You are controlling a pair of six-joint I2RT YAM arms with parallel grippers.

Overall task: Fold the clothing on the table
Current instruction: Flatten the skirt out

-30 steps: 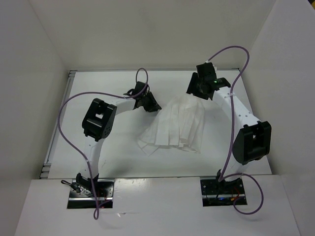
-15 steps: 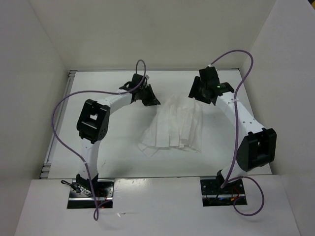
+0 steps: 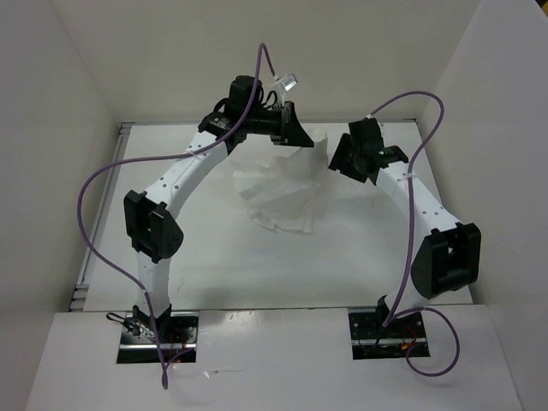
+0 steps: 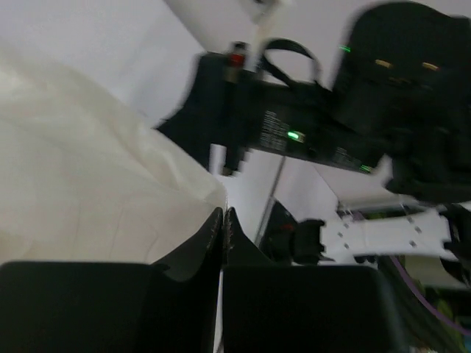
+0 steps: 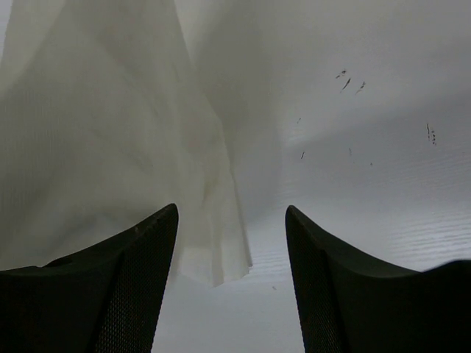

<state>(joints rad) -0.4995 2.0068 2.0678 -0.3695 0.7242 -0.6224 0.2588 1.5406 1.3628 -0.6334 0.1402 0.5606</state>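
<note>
Top external view: the clothing lies mid-counter between the two arms, its far end raised off the counter.
Hidden: the exact pinch point, covered from above by the body of the left end effector.
Blurred: the left wrist view is smeared, so the right arm shows only as a dark mass with green lights.
Cut off: in the right wrist view the clothing runs out of the picture at the top and left.
Long axis: roughly far to near. The high end is at the left end effector and the low end rests on the counter nearer the bases, with the parallel creases running along this axis.
Left end effector: jaws pressed together. The edge of the clothing runs right up to the closed tips and is gripped there.
Right end effector: jaws wide apart and holding nothing, just beside the garment's right side.
Right wrist detail: the open end effector hangs over a corner of the cloth and bare glossy counter — no contact visible.
</note>
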